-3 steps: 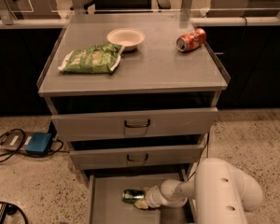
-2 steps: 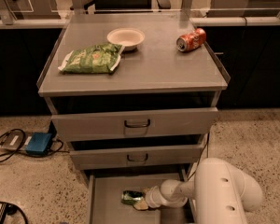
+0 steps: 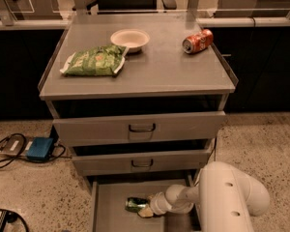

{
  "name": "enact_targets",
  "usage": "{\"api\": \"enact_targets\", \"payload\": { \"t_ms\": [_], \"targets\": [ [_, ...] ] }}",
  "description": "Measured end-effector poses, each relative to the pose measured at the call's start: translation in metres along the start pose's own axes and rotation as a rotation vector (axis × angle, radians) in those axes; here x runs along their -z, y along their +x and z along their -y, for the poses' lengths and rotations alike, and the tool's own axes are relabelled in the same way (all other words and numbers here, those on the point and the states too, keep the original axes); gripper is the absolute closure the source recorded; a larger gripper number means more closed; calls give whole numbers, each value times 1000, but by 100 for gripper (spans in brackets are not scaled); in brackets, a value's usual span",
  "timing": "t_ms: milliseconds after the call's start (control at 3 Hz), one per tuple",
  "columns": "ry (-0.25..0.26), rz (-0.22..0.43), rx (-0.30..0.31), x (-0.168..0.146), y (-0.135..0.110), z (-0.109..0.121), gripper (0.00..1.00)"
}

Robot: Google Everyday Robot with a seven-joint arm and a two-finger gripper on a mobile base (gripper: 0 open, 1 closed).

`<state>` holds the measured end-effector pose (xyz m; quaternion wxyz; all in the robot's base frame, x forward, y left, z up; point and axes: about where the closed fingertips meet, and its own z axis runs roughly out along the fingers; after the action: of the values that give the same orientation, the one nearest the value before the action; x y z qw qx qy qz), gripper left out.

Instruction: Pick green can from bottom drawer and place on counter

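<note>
The green can [image 3: 135, 204] lies on its side in the bottom drawer [image 3: 111, 211], which is pulled out at the foot of the cabinet. My gripper [image 3: 146, 209] reaches in from the right on its white arm [image 3: 227, 197] and is at the can's right end, touching or almost touching it. The can rests on the drawer floor. The counter [image 3: 159, 71] is the flat grey top of the cabinet, above the two upper drawers.
On the counter lie a green chip bag [image 3: 94, 61], a white bowl [image 3: 130, 38] and a red-orange soda can [image 3: 197, 41] on its side. The two upper drawers [image 3: 140, 127] stand slightly open. A blue box with cables [image 3: 38, 149] sits on the floor at left.
</note>
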<state>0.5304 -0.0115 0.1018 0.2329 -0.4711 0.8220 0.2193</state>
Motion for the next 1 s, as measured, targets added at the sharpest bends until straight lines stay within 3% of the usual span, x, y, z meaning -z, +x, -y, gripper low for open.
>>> {"api": "enact_targets", "payload": {
  "t_ms": [333, 1000],
  "targets": [
    [-40, -45, -40, 2, 0, 1, 100],
    [-33, -80, -6, 61, -15, -12, 100]
  ]
}}
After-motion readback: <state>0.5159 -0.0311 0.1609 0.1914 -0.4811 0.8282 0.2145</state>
